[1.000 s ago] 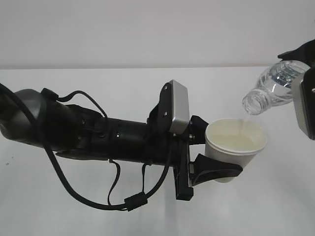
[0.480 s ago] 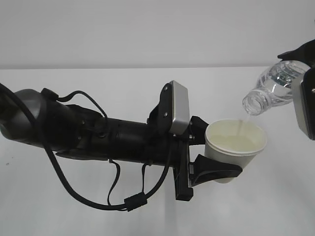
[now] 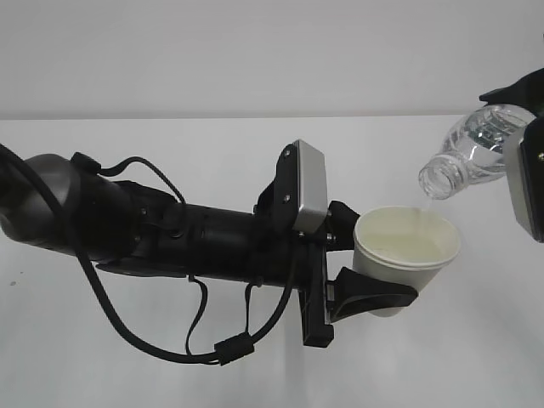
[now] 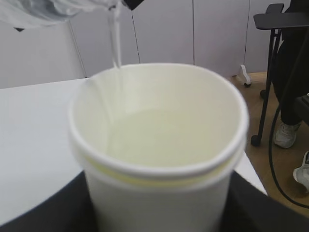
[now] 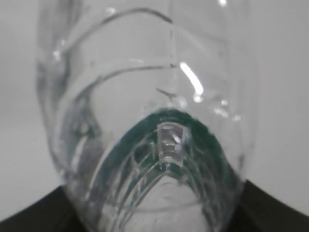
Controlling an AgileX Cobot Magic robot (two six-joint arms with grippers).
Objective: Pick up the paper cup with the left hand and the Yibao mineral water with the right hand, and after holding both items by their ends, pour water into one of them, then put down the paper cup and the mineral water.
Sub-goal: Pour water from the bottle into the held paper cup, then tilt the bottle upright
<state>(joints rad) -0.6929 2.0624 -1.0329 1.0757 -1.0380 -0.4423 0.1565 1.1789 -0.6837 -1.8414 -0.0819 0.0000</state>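
My left gripper point(image 3: 361, 270) is shut on the white paper cup point(image 3: 406, 259) and holds it upright above the table; its black prongs clasp the cup's lower body. The cup holds some water point(image 4: 169, 137). My right gripper point(image 3: 531, 144), at the right edge, is shut on the clear Yibao mineral water bottle point(image 3: 472, 153), tilted with its open neck point(image 3: 435, 180) down-left above the cup's far rim. A thin stream of water point(image 4: 116, 36) falls from it into the cup. In the right wrist view the bottle point(image 5: 145, 121) fills the frame, its green label showing through.
The white table point(image 3: 127, 357) lies below both arms. The thick black left arm point(image 3: 153, 229) with looping cables spans the left half. In the left wrist view a black chair point(image 4: 282, 29) and a person's shoes point(image 4: 289, 137) are beyond the table's right edge.
Nothing has visibly moved; the bottle stays tilted over the cup and the thin stream keeps falling.
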